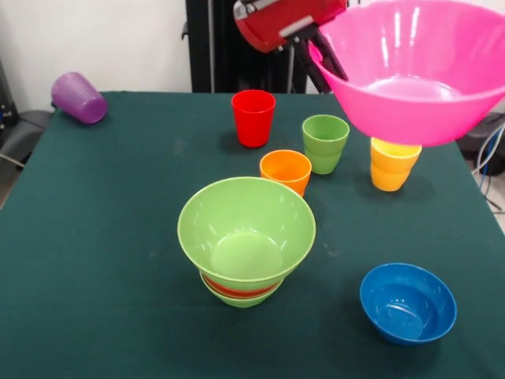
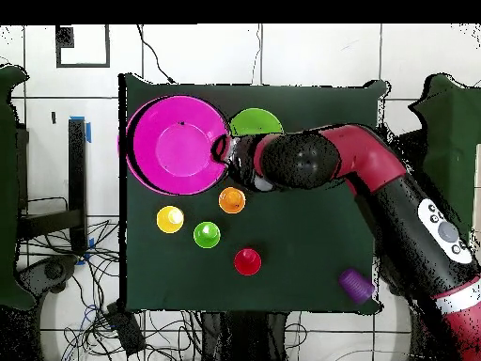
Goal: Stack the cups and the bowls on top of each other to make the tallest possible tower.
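The gripper (image 1: pixel 319 49) is pinching the pink bowl (image 1: pixel 414 75) by its rim, carrying it upright and airborne at two o'clock, so it can nest onto the tower (image 1: pixel 246 241) sitting at six o'clock of the orange cup (image 1: pixel 286 170). No legible writing is showing.

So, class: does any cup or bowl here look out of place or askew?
Yes. The purple cup lies on its side at a table corner, away from the other four cups, which all stand upright. The pink bowl is tilted in the air, held at its rim by the gripper, not resting on anything.
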Controlling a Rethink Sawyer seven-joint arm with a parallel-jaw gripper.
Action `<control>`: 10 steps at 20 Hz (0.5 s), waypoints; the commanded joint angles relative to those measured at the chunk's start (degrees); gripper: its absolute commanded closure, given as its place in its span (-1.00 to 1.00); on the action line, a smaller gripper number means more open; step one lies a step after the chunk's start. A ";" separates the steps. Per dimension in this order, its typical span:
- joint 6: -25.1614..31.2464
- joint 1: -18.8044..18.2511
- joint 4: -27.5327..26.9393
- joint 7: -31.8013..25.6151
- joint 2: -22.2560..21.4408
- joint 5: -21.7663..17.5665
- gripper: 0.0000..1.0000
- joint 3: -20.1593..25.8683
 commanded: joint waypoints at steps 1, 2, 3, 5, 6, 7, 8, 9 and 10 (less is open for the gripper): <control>10.43 3.70 -12.32 -24.79 7.10 -1.85 1.00 -6.69; 11.50 3.56 -12.45 -25.72 7.45 -1.67 1.00 -6.78; 11.82 3.61 -12.97 -26.46 7.75 -1.80 1.00 -6.80; 13.40 3.79 -13.96 -28.19 8.06 -2.26 1.00 -7.37; 14.19 3.94 -13.90 -27.55 7.65 -1.99 1.00 -7.72; 14.64 4.13 -14.24 -27.55 7.63 -1.85 1.00 -7.91; 15.25 4.53 -15.57 -28.58 8.52 -1.32 1.00 -7.76; 15.46 4.72 -16.19 -29.29 8.92 -1.19 1.00 -7.73; 16.76 5.29 -17.98 -30.86 9.65 -0.99 1.00 -7.84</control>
